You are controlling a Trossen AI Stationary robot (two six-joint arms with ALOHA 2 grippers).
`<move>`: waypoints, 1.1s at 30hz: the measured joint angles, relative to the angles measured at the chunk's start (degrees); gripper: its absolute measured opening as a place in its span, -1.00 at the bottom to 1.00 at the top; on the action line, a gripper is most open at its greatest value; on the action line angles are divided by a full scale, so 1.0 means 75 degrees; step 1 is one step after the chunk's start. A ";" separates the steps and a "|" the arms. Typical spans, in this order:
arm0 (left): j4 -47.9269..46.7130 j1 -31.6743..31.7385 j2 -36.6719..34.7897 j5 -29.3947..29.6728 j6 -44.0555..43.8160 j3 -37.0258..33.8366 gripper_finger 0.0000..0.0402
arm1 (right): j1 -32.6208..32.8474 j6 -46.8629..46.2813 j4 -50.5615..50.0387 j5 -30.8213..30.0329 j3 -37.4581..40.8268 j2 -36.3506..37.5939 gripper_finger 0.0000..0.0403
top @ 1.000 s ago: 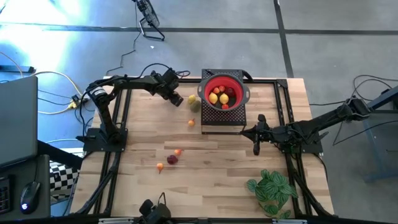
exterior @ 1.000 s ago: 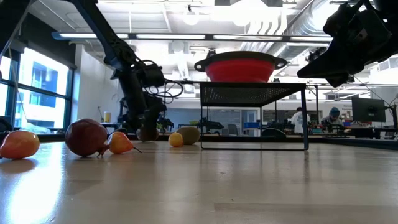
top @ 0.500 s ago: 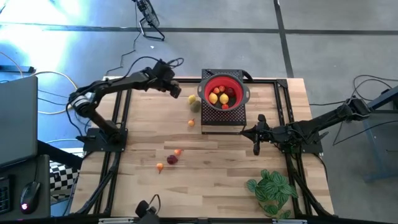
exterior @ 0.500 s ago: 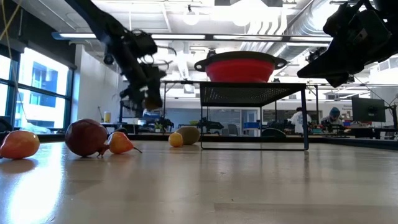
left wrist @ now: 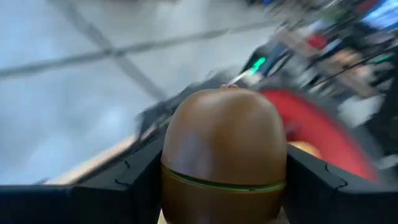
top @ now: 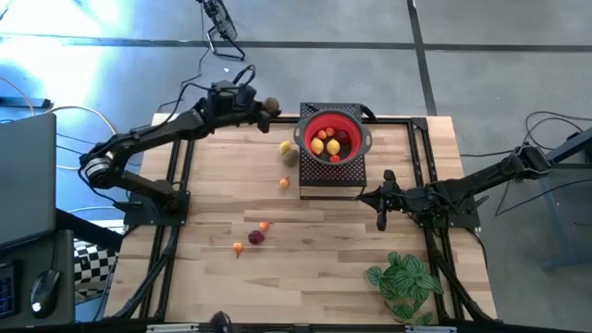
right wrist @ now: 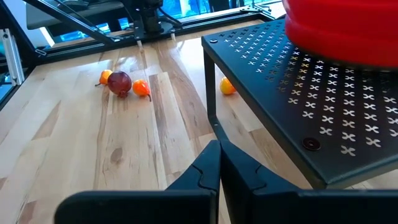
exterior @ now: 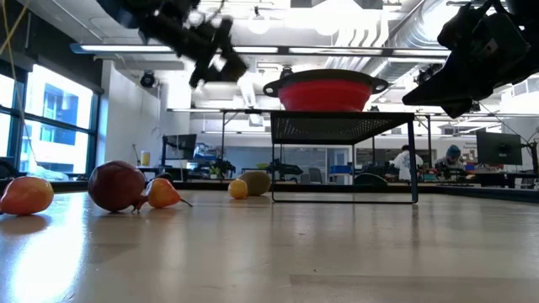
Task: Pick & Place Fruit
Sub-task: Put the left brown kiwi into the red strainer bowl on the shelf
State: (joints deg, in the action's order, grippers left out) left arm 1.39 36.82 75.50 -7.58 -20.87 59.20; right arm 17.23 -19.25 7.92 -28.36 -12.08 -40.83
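**Left claw carries a brown fruit toward the bowl**

Left claw [top: 262, 106] is clamped on a brown fruit [left wrist: 224, 155], raised in the upper middle of the high view, just left of the red bowl [top: 332, 139] on its black stand [top: 331, 176]. I judge this the carry step. Next I must move right over the bowl's rim, then let go. My right claw [top: 382, 205], fingers together, waits right of centre. More fruit [top: 256, 237] lies loose on the table [top: 324, 268], lower left of the stand.
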 joint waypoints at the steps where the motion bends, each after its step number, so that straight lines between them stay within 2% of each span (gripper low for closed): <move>1: 0.0356 -0.0170 -0.0016 -0.0005 -0.0005 0.0000 0.20 | -0.0002 0.0000 0.0000 -0.0001 0.0000 0.0000 -0.99; 6: 0.2058 -0.0982 0.0006 -0.0028 -0.0056 0.0047 0.20 | 0.0000 0.0000 0.0000 -0.0003 0.0000 -0.0001 -0.99; 11: 0.2076 -0.1628 0.0080 0.0288 0.0002 0.0695 0.20 | -0.0002 0.0000 -0.0001 -0.0002 0.0000 0.0001 -0.99; 16: 0.1126 -0.2229 0.0218 0.0794 0.0817 0.1553 0.20 | 0.0000 0.0000 -0.0003 0.0000 0.0000 -0.0001 -0.99; 23: -0.1161 -0.2649 0.1318 0.1558 0.1350 0.3549 0.20 | 0.0000 0.0000 -0.0082 0.0000 0.0000 -0.0001 -0.99; 28: -0.1719 -0.2669 0.2450 0.1558 0.1708 0.4936 0.20 | -0.0003 0.0000 -0.0158 0.0002 -0.0003 -0.0001 -0.99; 33: -0.1827 -0.2663 0.3407 0.1542 0.1993 0.5838 0.20 | 0.0000 -0.0041 -0.0244 0.0000 -0.0003 0.0002 -0.99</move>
State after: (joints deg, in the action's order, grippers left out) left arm -12.31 16.84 101.05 3.99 -5.92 102.98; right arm 17.23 -19.55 6.09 -28.36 -12.10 -40.82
